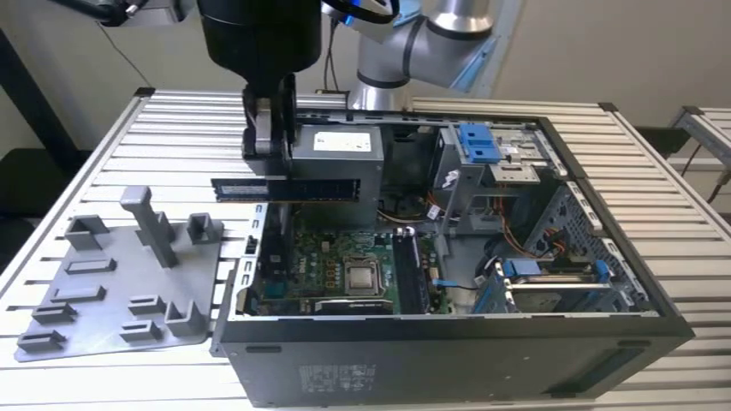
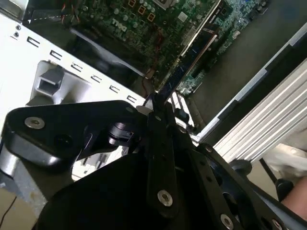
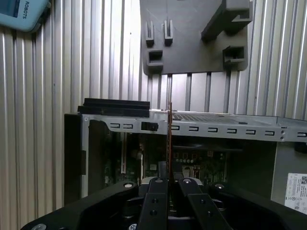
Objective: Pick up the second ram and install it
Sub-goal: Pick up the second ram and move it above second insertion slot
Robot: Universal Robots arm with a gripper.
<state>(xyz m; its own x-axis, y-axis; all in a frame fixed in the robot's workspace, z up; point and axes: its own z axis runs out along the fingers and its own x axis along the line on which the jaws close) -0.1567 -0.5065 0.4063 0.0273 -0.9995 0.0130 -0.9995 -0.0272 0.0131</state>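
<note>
Exterior view: my gripper (image 1: 270,185) clamps the second ram (image 1: 323,188), mid-carry above the computer case (image 1: 457,319); seating needs careful slot alignment.

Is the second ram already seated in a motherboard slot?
No, in the exterior view the tool holds the second ram level in the air near the open case's edge, apart from the motherboard.

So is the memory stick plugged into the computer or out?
Out. The pincer holds the second ram in the air over the open case, not in a slot.
</note>
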